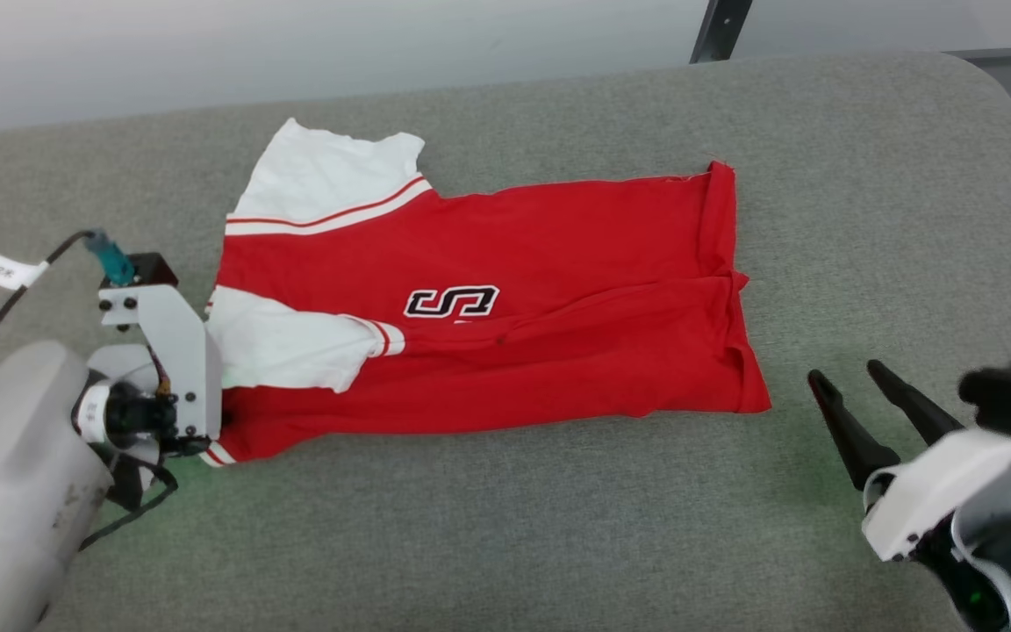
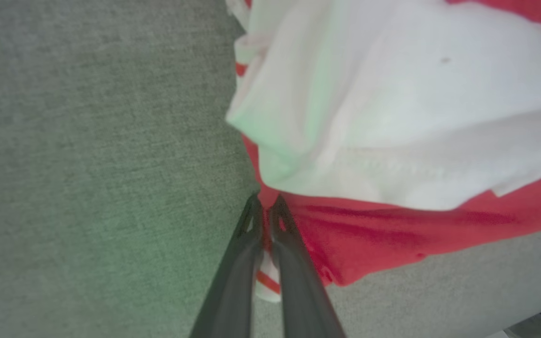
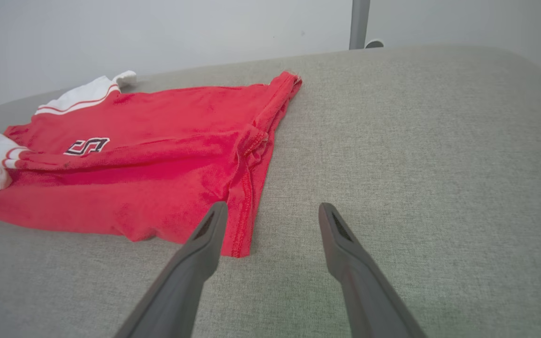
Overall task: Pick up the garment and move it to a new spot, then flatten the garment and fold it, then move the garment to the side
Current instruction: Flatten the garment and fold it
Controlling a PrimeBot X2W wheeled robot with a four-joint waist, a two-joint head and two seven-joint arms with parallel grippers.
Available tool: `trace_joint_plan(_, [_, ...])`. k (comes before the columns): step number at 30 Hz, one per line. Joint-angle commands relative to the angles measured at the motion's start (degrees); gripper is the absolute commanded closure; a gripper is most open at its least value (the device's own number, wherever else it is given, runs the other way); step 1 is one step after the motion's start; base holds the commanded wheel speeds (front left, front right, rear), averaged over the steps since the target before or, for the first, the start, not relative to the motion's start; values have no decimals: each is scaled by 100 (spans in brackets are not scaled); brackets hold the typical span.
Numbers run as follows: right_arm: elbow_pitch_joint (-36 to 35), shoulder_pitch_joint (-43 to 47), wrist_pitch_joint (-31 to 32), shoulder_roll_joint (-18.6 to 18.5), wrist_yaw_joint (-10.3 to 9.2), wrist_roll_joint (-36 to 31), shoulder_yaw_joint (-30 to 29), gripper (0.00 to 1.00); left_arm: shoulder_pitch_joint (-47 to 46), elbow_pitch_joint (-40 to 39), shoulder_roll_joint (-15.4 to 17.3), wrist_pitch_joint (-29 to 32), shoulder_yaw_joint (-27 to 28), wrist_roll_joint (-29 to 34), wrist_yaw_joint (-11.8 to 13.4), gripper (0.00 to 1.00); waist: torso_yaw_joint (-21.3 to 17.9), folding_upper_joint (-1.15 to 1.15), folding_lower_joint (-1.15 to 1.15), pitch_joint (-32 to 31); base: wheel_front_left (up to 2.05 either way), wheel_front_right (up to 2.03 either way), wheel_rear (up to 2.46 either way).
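A grey fabric-covered surface [image 1: 505, 527] with a rounded upper-right corner spans the frame and bears one item, a garment [image 1: 576, 228], red with white sleeves, lying folded across centre and left, slightly rumpled.

In the head view the wrist of the left gripper [image 2: 266, 209] hides its jaws and one edge of the red jersey T-shirt with white sleeves [image 1: 558, 290], which is blurred in the left wrist view.

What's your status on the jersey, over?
Left gripper shut on the garment's striped corner, by the white sleeve. Right gripper open, apart from it, empty. Garment lies partly folded on the grey table. No obstacle seen.
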Motion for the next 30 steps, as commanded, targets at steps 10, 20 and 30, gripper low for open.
trace_joint_plan(10, [167, -1268, 3101, -200, -6, 409, 99, 0, -182, 294, -402, -35, -174, 91, -218, 100, 207, 0, 0, 112, 0, 0, 0])
trace_joint_plan(20, [1071, -2271, 5330, 334, -6, -358, -200, 0, -495, 567, -770, -146, -252, 148, -416, 100, 474, 0, 0, 313, 0, 0, 0])
trace_joint_plan(30, [1887, -2615, 6122, 981, -6, -1415, -871, 1, -702, 863, -1005, -247, -255, 120, -557, 100, 603, 0, 0, 477, 0, 0, 0])
